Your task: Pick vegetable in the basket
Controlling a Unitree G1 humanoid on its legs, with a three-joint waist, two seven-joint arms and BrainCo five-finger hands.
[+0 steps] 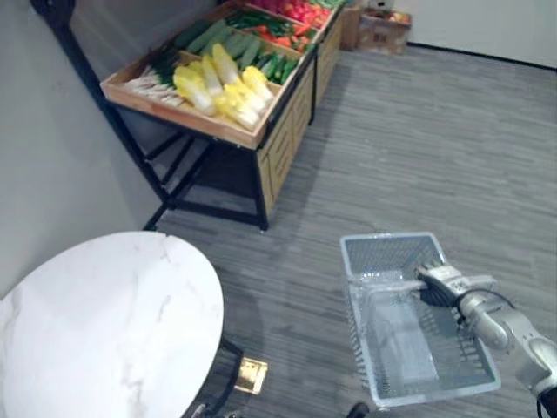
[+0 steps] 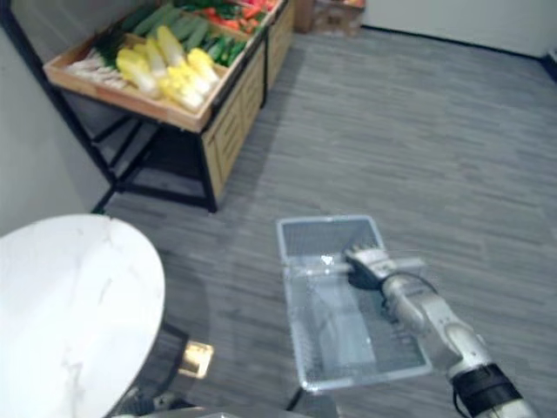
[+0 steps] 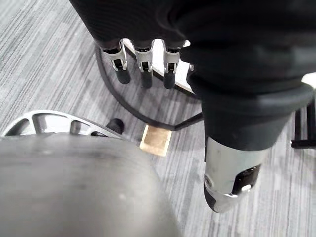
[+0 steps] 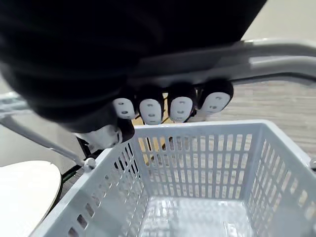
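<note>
Grey plank floor (image 1: 418, 148) bears wooden produce stand (image 1: 291, 113), cabbages (image 1: 222, 83), cucumbers (image 1: 239, 43) in top tray; round marble table (image 1: 104, 322) near.

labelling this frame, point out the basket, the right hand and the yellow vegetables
basket (image 1: 383, 252): left eye view, far mesh wall
right hand (image 1: 442, 283): left eye view, back of the hand
yellow vegetables (image 1: 222, 87): left eye view, middle of the pile

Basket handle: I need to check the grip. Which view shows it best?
Right wrist view: the right hand curls round the handle up close. Both eye views show the basket whole, the hand on its handle, small. The left wrist view faces the floor.
</note>
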